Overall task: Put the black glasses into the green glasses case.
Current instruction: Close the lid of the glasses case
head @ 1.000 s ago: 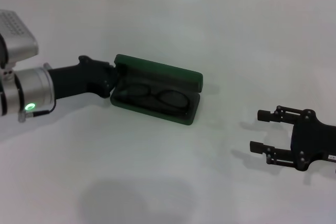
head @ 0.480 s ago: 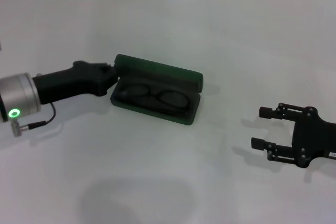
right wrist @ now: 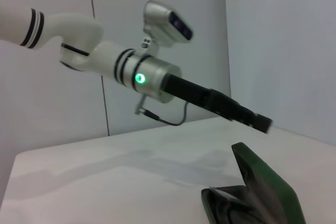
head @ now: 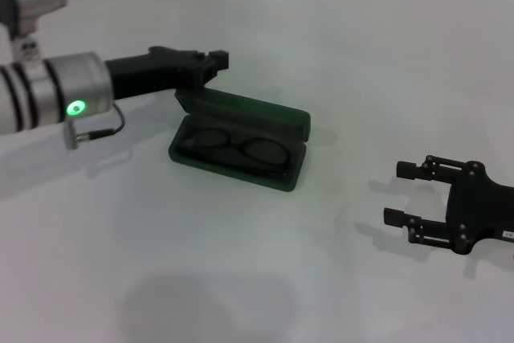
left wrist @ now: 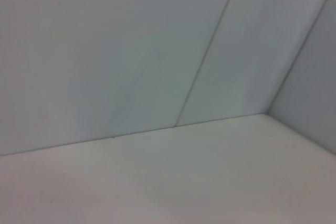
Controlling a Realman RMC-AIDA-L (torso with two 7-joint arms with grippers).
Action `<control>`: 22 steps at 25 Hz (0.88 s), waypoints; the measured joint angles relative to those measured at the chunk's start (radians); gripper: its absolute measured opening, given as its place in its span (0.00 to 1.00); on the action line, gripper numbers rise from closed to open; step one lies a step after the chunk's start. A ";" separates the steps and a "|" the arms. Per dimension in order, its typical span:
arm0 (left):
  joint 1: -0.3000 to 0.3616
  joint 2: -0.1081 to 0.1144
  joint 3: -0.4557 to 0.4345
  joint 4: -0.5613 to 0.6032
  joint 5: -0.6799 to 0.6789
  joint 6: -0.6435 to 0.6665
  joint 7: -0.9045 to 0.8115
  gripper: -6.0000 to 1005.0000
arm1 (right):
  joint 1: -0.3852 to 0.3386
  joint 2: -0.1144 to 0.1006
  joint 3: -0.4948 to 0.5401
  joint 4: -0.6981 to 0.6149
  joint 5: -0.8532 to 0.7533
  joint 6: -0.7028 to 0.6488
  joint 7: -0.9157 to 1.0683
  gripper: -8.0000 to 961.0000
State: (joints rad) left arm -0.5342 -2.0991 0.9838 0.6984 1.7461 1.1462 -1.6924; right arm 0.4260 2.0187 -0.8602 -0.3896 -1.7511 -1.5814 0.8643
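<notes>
Glasses: you have the thin black-framed glasses [head: 239, 148] lying inside the case.
Case: your dark green hard clamshell case [head: 241, 138] sits mid-counter [head: 361, 62], lid up.
Left end effector [head: 215, 60]: raised above the case's left end, touching nothing; it is nearly shut.
Right end effector [head: 401, 194]: released, fingers spread, well right of the case.
</notes>
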 joint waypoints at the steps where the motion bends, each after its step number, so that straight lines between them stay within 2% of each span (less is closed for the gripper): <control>1: -0.001 0.000 0.042 0.011 -0.015 -0.036 -0.017 0.08 | -0.001 0.000 0.000 0.000 0.000 0.000 0.000 0.71; 7: -0.002 0.002 0.248 0.075 -0.055 -0.245 -0.138 0.09 | -0.003 -0.002 0.001 0.000 0.000 0.000 0.002 0.71; 11: -0.005 0.001 0.349 0.080 -0.076 -0.343 -0.164 0.09 | -0.003 -0.002 0.001 0.000 0.000 0.004 0.001 0.71; 22: 0.013 0.002 0.397 0.070 -0.100 -0.382 -0.165 0.09 | -0.001 -0.002 -0.002 0.000 -0.001 0.015 -0.002 0.71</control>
State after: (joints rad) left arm -0.5215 -2.0973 1.3810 0.7681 1.6457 0.7644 -1.8570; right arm 0.4251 2.0172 -0.8625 -0.3896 -1.7518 -1.5665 0.8618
